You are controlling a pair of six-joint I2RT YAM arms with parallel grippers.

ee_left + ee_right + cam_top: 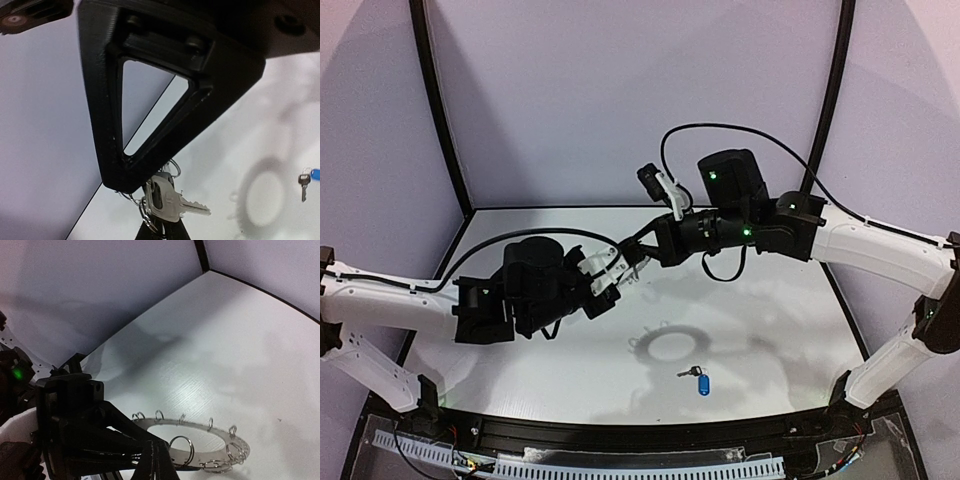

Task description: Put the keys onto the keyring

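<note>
My right gripper (155, 454) is shut on the near rim of the keyring (235, 441). It holds this flat silvery ring, with wire loops along its edge, level in the air above the table. Coming from the left, my left gripper (131, 187) meets it, shut with a plain silver key (172, 201) at its fingertips among the wire loops. In the top view the two grippers, left (613, 272) and right (642, 258), come together over the table's middle. A small key with a blue tag (697, 378) lies flat on the table nearer the front. It also shows in the left wrist view as the blue-tagged key (306, 179).
The held ring casts a round shadow (670, 345) on the white table (790, 330). Black frame posts (440, 110) and pale curtain walls close in the back and sides. A black rail (650, 432) runs along the near edge.
</note>
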